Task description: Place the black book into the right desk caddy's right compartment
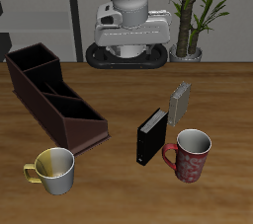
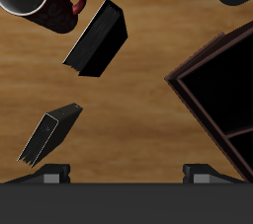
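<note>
The black book [image 1: 151,137] stands upright on the table between the red mug and the caddy; it also shows in the wrist view [image 2: 97,38]. The right desk caddy [image 1: 54,95] is a long dark maroon box. Its large right compartment [image 1: 30,63] is at the tall-walled far end. In the wrist view only the caddy's low end [image 2: 219,80] shows. My gripper [image 2: 128,172] is open and empty, its fingertips [image 2: 54,172] far apart. It hangs high above the table, well apart from book and caddy. My arm [image 1: 126,11] is at the table's back.
A grey ribbed book [image 1: 180,102] stands just behind the black book; it shows in the wrist view [image 2: 49,132]. A red mug [image 1: 190,155] stands beside the black book near the front edge. A yellow-white mug [image 1: 54,169] stands by the caddy's low end.
</note>
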